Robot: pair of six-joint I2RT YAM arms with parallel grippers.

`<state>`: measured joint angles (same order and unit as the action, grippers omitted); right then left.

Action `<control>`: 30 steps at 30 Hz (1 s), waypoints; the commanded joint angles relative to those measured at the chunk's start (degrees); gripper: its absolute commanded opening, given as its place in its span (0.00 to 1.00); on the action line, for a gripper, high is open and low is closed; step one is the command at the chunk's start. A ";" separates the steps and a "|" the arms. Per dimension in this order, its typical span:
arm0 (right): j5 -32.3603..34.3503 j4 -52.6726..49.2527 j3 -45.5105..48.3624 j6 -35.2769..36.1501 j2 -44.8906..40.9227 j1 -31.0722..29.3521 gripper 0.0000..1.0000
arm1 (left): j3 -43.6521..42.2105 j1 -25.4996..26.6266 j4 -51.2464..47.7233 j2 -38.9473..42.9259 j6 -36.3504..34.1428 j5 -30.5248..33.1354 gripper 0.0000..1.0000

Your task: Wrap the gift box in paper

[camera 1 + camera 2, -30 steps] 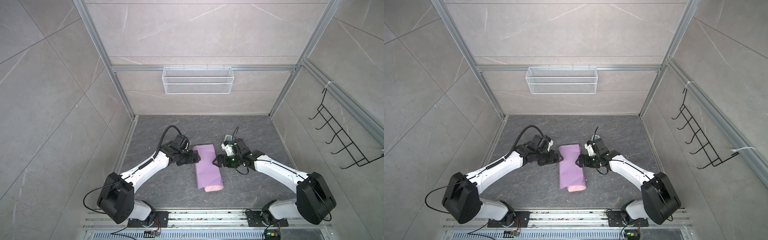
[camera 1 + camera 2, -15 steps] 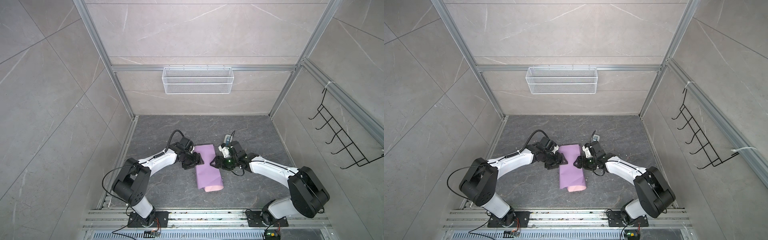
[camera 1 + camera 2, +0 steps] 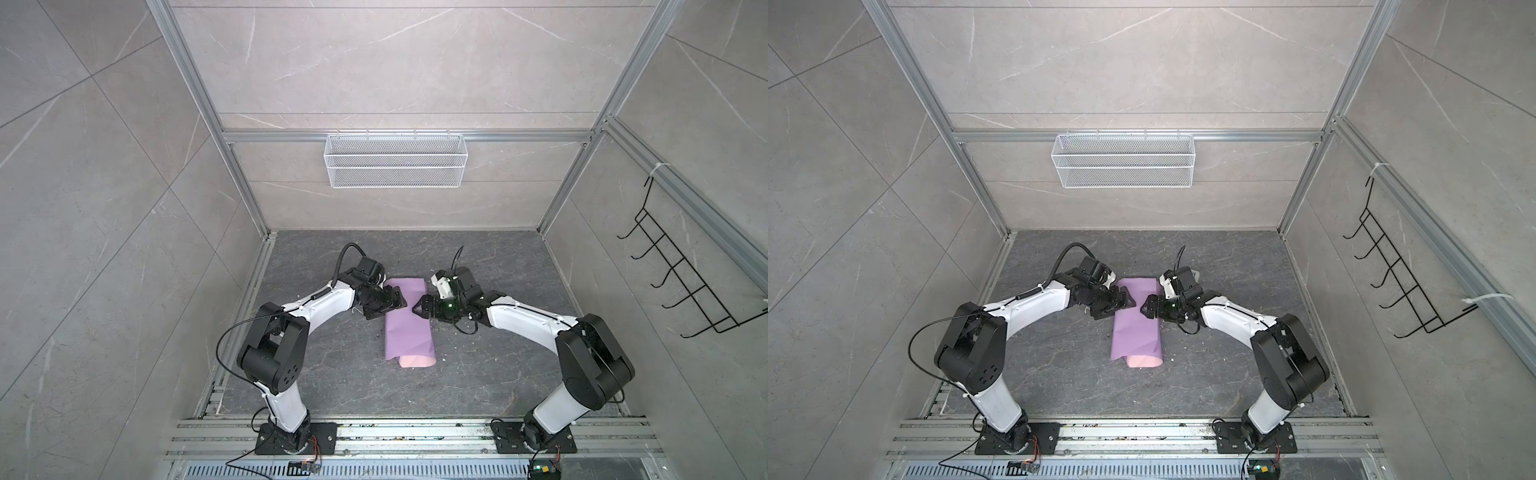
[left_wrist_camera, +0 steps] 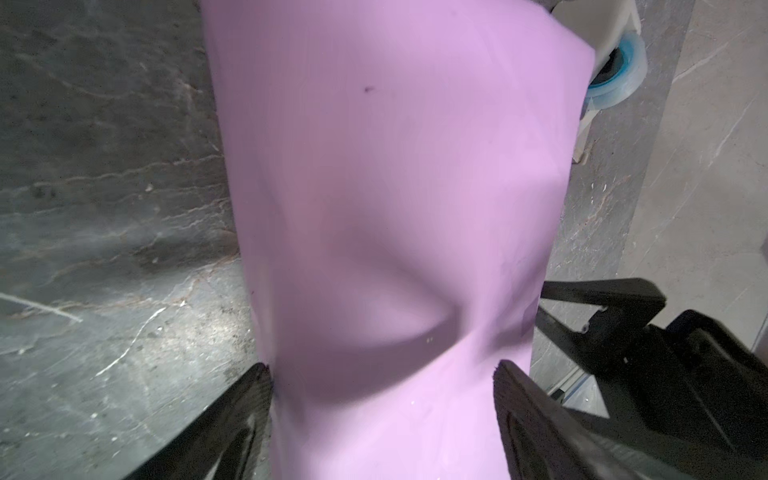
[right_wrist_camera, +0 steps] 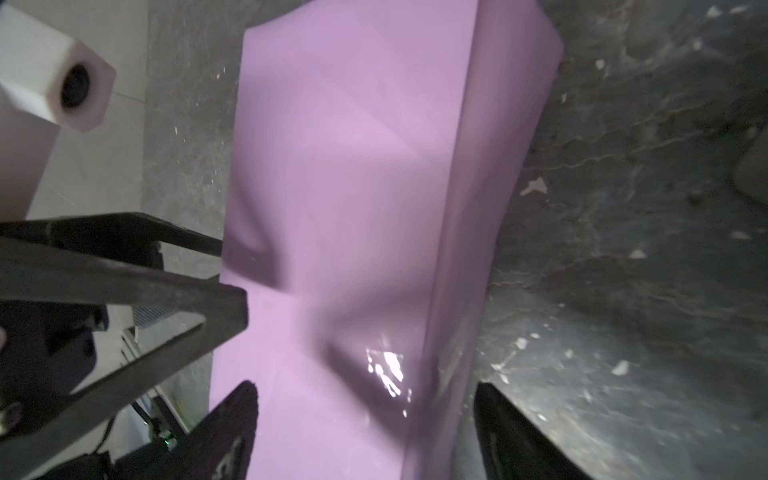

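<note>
The paper (image 3: 407, 328) (image 3: 1136, 328) lies on the dark floor as a long folded bundle. Its lilac face is up and a pink end (image 3: 415, 361) shows at the near end. The gift box is hidden. My left gripper (image 3: 400, 300) (image 3: 1129, 301) reaches over the bundle's left edge near its far half. In the left wrist view it (image 4: 382, 374) stands open over the dented lilac paper (image 4: 395, 187). My right gripper (image 3: 417, 309) (image 3: 1145, 309) faces it from the right, open (image 5: 365, 390), with one finger over the paper (image 5: 353, 187) and one over the floor.
A white device with a blue roll (image 4: 615, 62) sits by the paper's far right corner. A wire basket (image 3: 395, 166) hangs on the back wall and a black hook rack (image 3: 685, 286) on the right wall. Metal rails (image 3: 395, 432) run along the front.
Both grippers have crept inward and slightly farther along the paper, and both arms' elbows have swung up and forward. The paper has shifted toward the back wall.
</note>
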<state>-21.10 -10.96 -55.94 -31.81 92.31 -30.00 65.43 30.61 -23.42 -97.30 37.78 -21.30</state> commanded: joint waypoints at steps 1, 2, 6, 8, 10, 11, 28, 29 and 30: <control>1.26 -5.48 3.63 4.63 -6.60 -0.80 0.88 | -7.12 0.24 -1.23 10.18 -2.37 1.47 0.89; 0.87 -5.64 5.35 4.36 -8.11 -1.71 0.89 | -9.85 0.33 -0.74 13.08 -2.15 1.06 0.90; 0.09 -4.85 10.49 1.68 -12.52 -5.50 0.90 | -17.57 2.39 -0.56 22.25 -0.76 -0.41 0.91; 0.72 -5.25 12.05 1.14 -15.53 -5.94 0.91 | -20.77 5.51 0.02 27.66 0.37 2.07 0.92; 2.49 -7.61 12.69 2.24 -19.54 -6.04 0.91 | -23.29 10.18 -0.86 32.92 0.95 8.93 0.94; 3.91 -9.08 13.13 3.21 -21.93 -6.46 0.91 | -24.11 11.65 -1.41 35.00 1.31 11.37 0.94; 35.47 8.78 18.77 11.25 -17.01 -48.11 0.80 | 5.92 7.28 -4.56 5.73 -2.55 0.26 0.67; 35.83 11.60 19.07 10.99 -14.55 -48.46 0.80 | 6.15 7.35 -3.96 4.44 -2.36 -0.52 0.66; 36.99 13.35 18.97 10.63 -12.19 -48.75 0.80 | 6.56 7.35 -3.86 3.33 -2.43 -0.93 0.66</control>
<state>7.84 -6.70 -37.67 -20.93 76.20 -78.02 70.35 37.82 -27.14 -91.77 36.12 -16.97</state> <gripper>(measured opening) 0.799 0.664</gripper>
